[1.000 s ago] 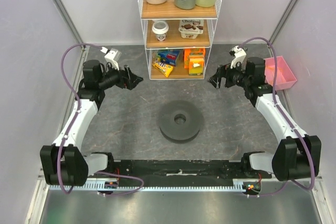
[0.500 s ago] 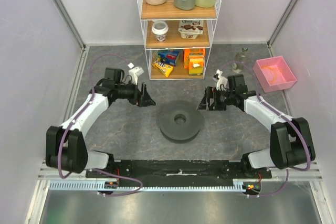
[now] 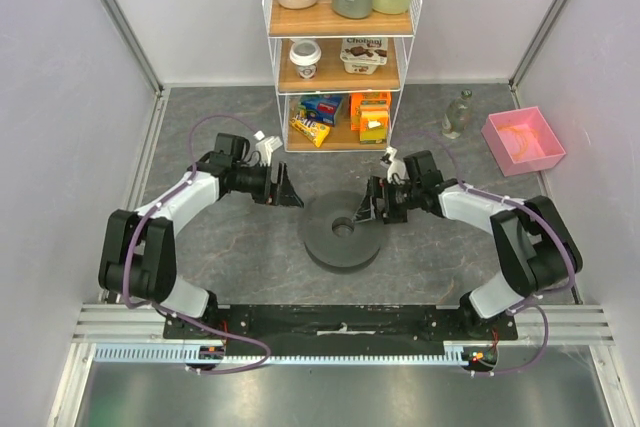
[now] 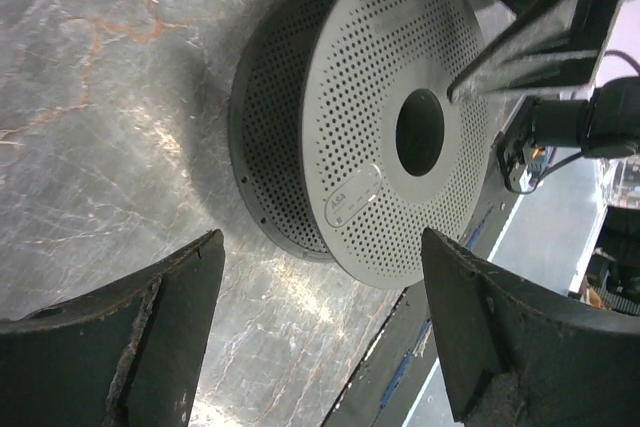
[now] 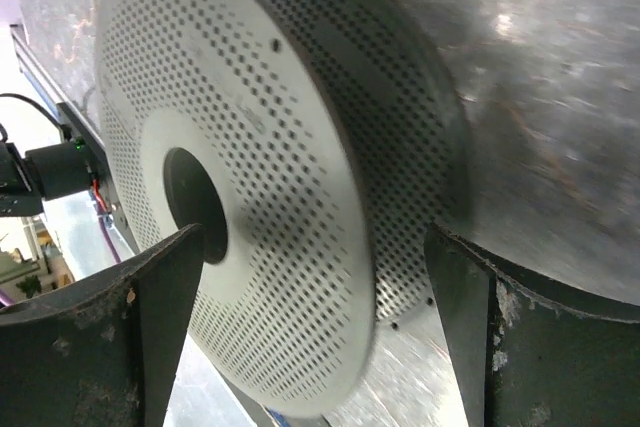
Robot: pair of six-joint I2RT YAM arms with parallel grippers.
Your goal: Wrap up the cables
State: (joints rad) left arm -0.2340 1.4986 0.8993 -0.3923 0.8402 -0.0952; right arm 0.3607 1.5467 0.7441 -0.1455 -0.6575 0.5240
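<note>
The thin yellow-orange cable (image 3: 517, 133) lies in loose loops inside the pink tray (image 3: 545, 154) at the back right, far from both grippers. A dark grey perforated spool (image 3: 343, 230) lies flat in the middle of the table. My left gripper (image 3: 293, 197) is open and empty just left of the spool's far rim. My right gripper (image 3: 370, 205) is open and empty at the spool's right rim. The left wrist view shows the spool (image 4: 390, 127) beyond the open left gripper (image 4: 322, 277). The right wrist view shows the spool (image 5: 250, 207) between the open fingers of the right gripper (image 5: 313, 247).
A white wire shelf (image 3: 344, 47) with bottles, cups and snack packs stands at the back centre. A small clear bottle (image 3: 457, 115) stands left of the pink tray. A black rail (image 3: 340, 322) runs along the near edge between the arm bases.
Both arms have swung inward from the sides and lowered, closing in on the spool from left and right. Both grippers have stayed open. The pink tray is uncovered now.
</note>
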